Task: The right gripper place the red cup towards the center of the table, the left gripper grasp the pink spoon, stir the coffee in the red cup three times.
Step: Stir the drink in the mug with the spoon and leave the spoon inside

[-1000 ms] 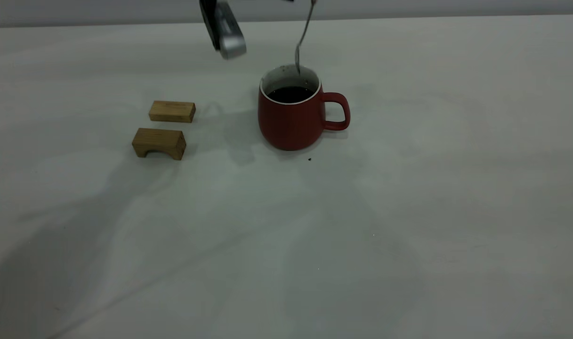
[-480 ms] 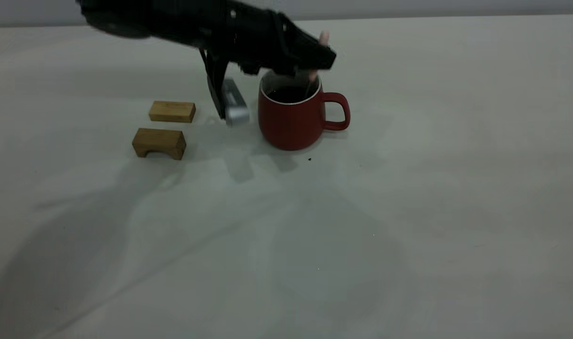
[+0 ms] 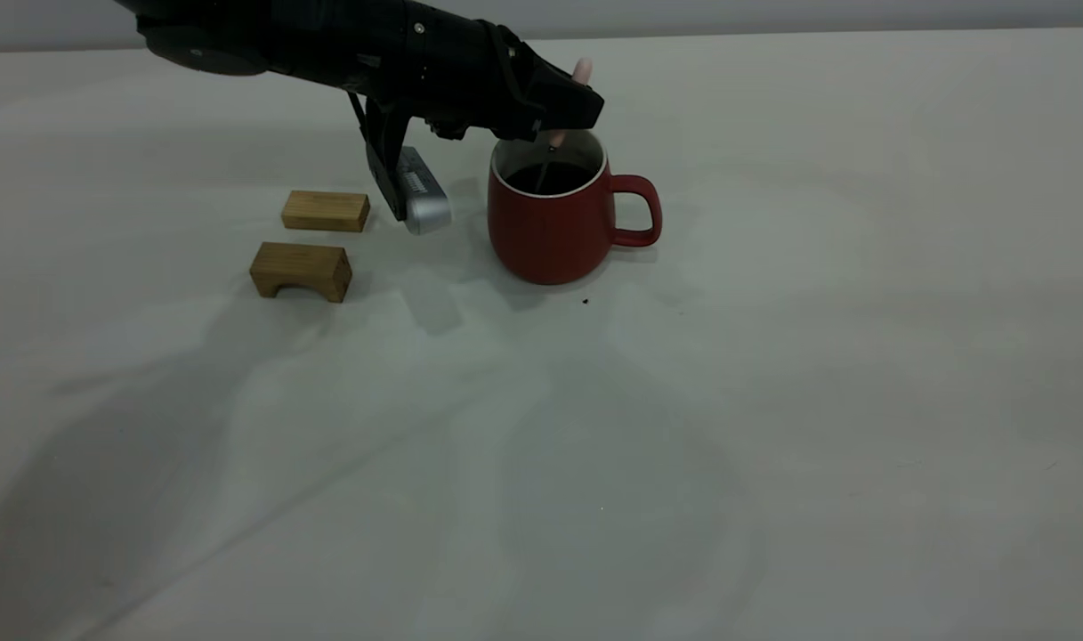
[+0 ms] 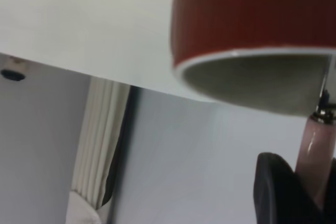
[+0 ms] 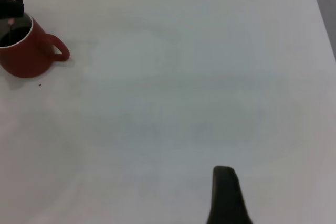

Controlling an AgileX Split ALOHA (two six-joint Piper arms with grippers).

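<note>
Two of the task's steps look finished, judging from how things lie: red cup [image 3: 550, 221] standing upright on the table [image 3: 772, 401] a little above and near the middle of the exterior frame, handle turned toward frame right, and pink spoon [image 3: 580, 73] already up off the table in the left gripper [image 3: 569, 100]. Left, by this reading: the stirring itself, with no telling from these pictures how many turns are counted. Spoon hanging near upright, pink handle end poking above the black fingers [image 3: 585, 109], grey neck dropping past the white rim into the coffee [image 3: 548, 178]. Fingers pinched tight on the pink handle, seen close in the left wrist view as a black fingertip [image 4: 275, 190] pressed against the handle [image 4: 315, 148] just outside the cup's rim [image 4: 252, 59]. No contact between fingers and cup visible. Right gripper [image 5: 227, 195] parked well away from the cup, only one dark finger showing at the lower edge of its own wrist view, so its opening cannot be told. Two wooden blocks [image 3: 325, 211] lying at frame left of the cup, untouched.
</note>
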